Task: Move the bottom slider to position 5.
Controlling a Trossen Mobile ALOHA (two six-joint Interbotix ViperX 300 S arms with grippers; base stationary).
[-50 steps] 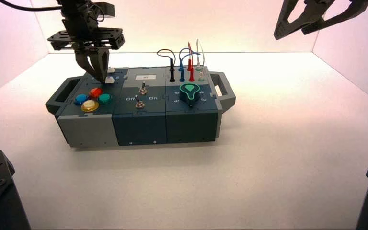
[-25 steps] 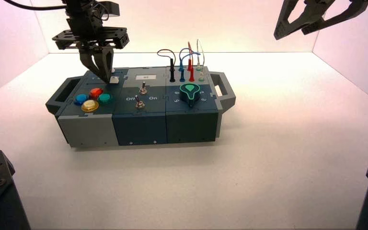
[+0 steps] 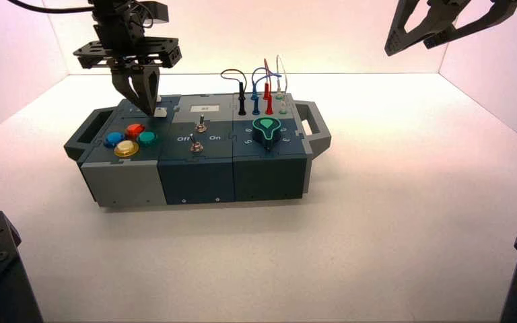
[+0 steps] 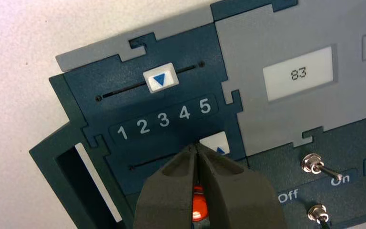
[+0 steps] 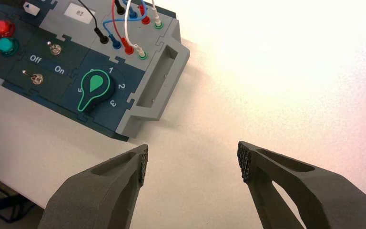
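While your left gripper (image 4: 196, 149) hangs over the back left corner of the box (image 3: 195, 176), its jaws are pressed together with no gap between the tips and nothing held. You can see in the left wrist view that those tips sit just beside the bottom slider (image 4: 215, 142), whose white knob stands under the numeral 5 (image 4: 205, 106) at the end of the 1-to-5 row, near the far end of its slot. Part of that knob is hidden behind the jaws, so you cannot tell whether they touch it. Across the numeral row, the other slider (image 4: 160, 79) rests above the 3. Next to the sliders, the small grey display (image 4: 299, 73) reads 83. Below the tips you can glimpse the red button (image 4: 198, 208). Your right gripper (image 5: 193, 163) is parked high and well apart from the box, beyond its right handle, above the bare desk (image 3: 390, 222), with its jaws spread wide and nothing between them.
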